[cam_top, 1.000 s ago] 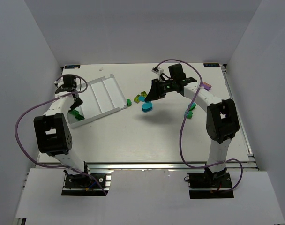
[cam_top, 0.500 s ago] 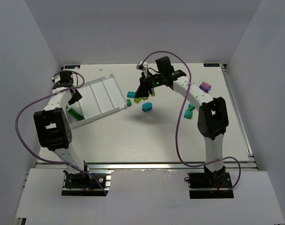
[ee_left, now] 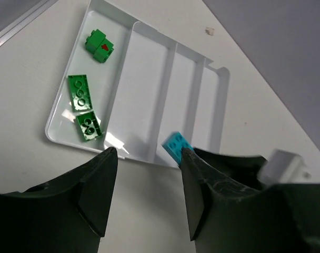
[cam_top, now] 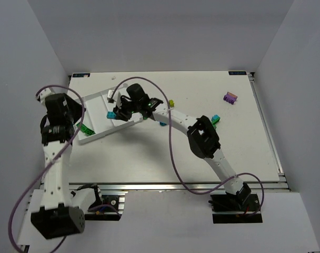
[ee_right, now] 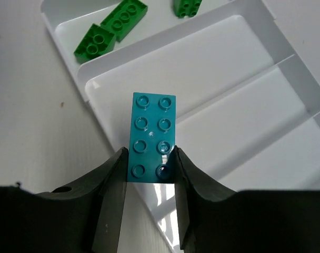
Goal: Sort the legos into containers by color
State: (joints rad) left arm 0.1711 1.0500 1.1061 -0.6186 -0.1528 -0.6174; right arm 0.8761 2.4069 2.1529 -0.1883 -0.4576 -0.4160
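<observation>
My right gripper [ee_right: 149, 168] is shut on a cyan-blue lego [ee_right: 152, 137] and holds it flat, studs up, over the white tray [ee_right: 212, 58], above the compartment beside the one with the green bricks. In the top view that gripper [cam_top: 117, 112] reaches across to the tray [cam_top: 99, 105]. Three dark green legos [ee_left: 82, 97] lie in the tray's leftmost compartment [ee_left: 144, 79]. My left gripper [ee_left: 147, 195] is open and empty, hanging above the table just short of the tray's near edge; in the top view it [cam_top: 70, 113] is left of the tray.
Loose bricks remain on the table: a yellow-green one [cam_top: 171, 104], a cyan one [cam_top: 163, 124], a cyan and green pair [cam_top: 215, 121] and a purple piece [cam_top: 230, 98] at the far right. The right arm spans the table's middle.
My right gripper has carried the cyan-blue lego left from the pile at the table's middle to over the tray. My left arm has drawn back from the tray's far left corner.
</observation>
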